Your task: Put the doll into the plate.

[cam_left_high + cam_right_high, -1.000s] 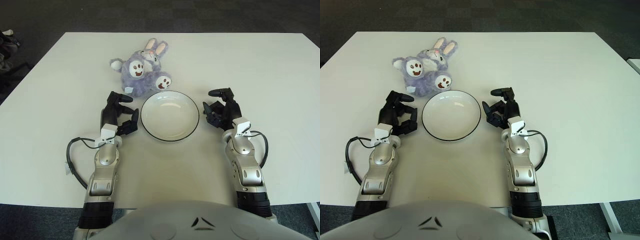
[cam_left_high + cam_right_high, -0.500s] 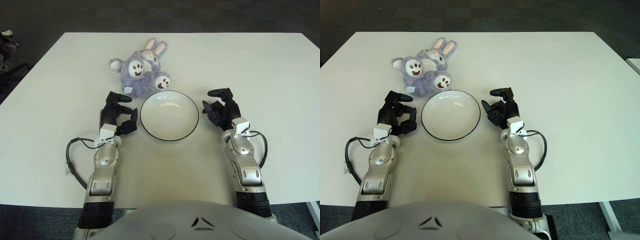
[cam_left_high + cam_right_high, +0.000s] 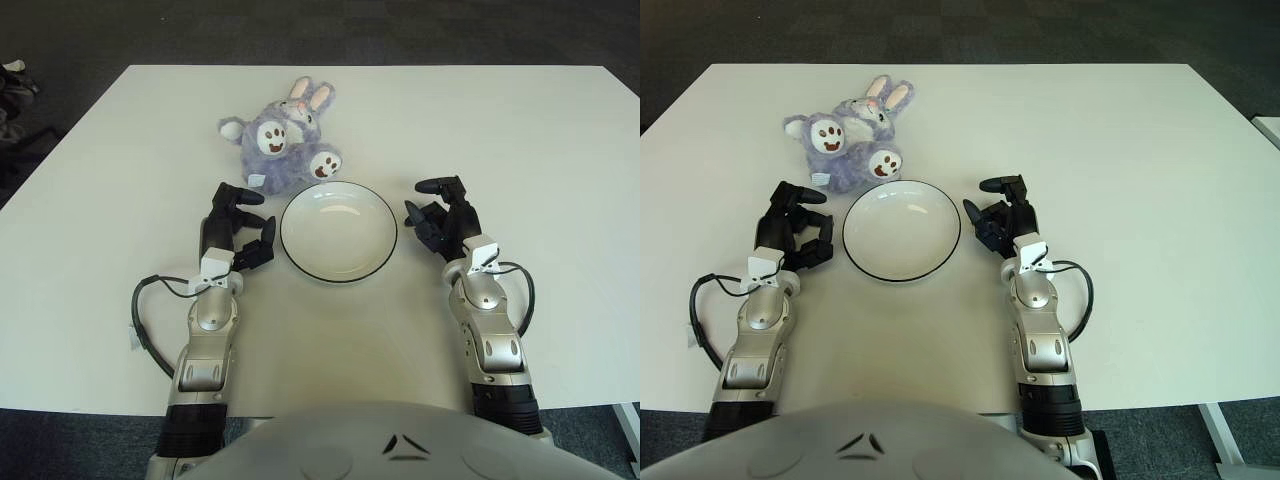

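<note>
A purple plush bunny doll (image 3: 285, 143) lies on its back on the white table, its feet pointing toward me, just behind the plate's left rim. The white plate (image 3: 338, 232) with a dark rim sits empty in the middle. My left hand (image 3: 238, 229) shows just left of the plate, below the doll, with its fingers relaxed and holding nothing. My right hand (image 3: 440, 218) shows just right of the plate, its fingers loosely curved and empty.
The white table (image 3: 520, 130) stretches wide to both sides and behind the doll. A black cable (image 3: 145, 310) loops beside my left forearm. Dark floor lies beyond the table's far edge.
</note>
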`<state>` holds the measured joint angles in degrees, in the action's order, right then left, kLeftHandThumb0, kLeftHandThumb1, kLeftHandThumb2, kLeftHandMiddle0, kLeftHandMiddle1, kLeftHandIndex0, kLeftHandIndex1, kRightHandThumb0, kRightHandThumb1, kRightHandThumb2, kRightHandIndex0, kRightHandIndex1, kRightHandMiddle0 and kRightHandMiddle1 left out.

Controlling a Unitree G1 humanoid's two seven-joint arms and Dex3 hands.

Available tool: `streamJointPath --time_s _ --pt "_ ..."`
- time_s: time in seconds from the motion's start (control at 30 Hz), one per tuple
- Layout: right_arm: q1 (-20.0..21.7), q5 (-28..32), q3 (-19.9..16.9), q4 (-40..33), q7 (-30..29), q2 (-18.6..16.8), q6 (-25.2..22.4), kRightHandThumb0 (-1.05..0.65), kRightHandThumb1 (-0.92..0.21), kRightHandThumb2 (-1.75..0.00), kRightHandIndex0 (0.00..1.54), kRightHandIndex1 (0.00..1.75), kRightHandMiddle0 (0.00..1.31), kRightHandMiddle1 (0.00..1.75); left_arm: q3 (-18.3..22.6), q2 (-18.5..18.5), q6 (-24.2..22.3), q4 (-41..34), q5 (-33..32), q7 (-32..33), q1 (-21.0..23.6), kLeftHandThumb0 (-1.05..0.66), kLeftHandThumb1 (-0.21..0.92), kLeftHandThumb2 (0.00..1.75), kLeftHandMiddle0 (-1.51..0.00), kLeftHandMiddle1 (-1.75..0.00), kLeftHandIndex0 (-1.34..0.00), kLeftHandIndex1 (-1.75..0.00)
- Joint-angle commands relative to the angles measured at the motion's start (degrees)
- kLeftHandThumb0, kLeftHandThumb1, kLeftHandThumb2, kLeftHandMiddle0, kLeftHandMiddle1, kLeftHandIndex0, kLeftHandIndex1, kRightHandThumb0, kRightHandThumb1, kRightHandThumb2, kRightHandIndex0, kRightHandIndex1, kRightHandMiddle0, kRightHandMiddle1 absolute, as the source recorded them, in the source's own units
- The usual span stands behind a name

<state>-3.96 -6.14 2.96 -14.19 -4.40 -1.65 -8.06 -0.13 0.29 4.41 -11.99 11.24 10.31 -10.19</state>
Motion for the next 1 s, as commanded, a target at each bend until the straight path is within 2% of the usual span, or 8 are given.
streamJointPath --time_s 0.0,0.3,0.43,0.47,0.53,0.6,0.7,0.97 --pt "-0.8 -0.1 0.2 0.0 -0.2 -0.2 -0.9 0.35 -0.92 -0.28 0.44 1.48 0.04 1.54 -0.1 -0.2 -0.9 1.7 0.3 0.0 -0.6 -0.01 0.59 0.83 -0.58 -1.39 -0.36 -1.63" --pt "-1.0 -0.2 0.5 -0.5 0.0 -0.2 -1.4 0.34 -0.92 -0.31 0.41 1.51 0.02 1.55 -0.2 -0.6 -0.2 1.5 2.0 1.7 -0.7 0.00 0.70 0.66 -0.58 -1.37 -0.31 -1.58" --pt "-1.0 -0.1 0.5 -0.6 -0.1 -0.2 -1.4 0.34 -0.92 -0.31 0.41 1.51 0.02 1.58 -0.1 -1.1 1.1 1.5 1.7 2.3 -0.8 0.27 0.79 0.46 -0.54 -1.40 -0.15 -1.49" --pt "-1.1 -0.2 0.6 -0.7 -0.2 -0.2 -1.3 0.34 -0.92 -0.31 0.41 1.51 0.02 1.58 -0.1 -1.3 1.5 1.6 1.4 2.4 -0.8 0.16 0.69 0.55 -0.50 -1.36 -0.13 -1.47" --pt "-1.1 -0.3 0.7 -0.6 -0.4 -0.2 -1.2 0.34 -0.92 -0.32 0.41 1.51 0.02 1.59 0.0 -1.5 2.4 1.7 0.9 2.6 -0.8 -0.12 0.37 0.94 -0.39 -1.25 -0.07 -1.42" --pt "-1.1 -0.4 0.7 -0.6 -0.4 -0.2 -1.1 0.34 -0.92 -0.31 0.41 1.51 0.02 1.59 0.2 -2.1 3.7 1.8 0.5 3.3 -0.8 -0.20 0.22 1.13 -0.31 -1.16 -0.03 -1.37" --pt "-1.1 -0.5 0.8 -0.6 -0.4 -0.1 -1.2 0.34 -0.92 -0.31 0.41 1.51 0.02 1.58 0.3 -2.6 6.0 2.5 0.6 4.8 -0.7 -0.21 0.14 1.23 -0.25 -1.07 -0.01 -1.30" --pt "-0.9 -0.5 0.8 -0.3 -0.8 -0.3 -1.4 0.34 -0.92 -0.31 0.41 1.51 0.02 1.58 0.7 -3.4 15.7 6.1 3.4 11.2 0.6 -0.21 0.09 1.28 -0.19 -0.92 0.00 -1.23"
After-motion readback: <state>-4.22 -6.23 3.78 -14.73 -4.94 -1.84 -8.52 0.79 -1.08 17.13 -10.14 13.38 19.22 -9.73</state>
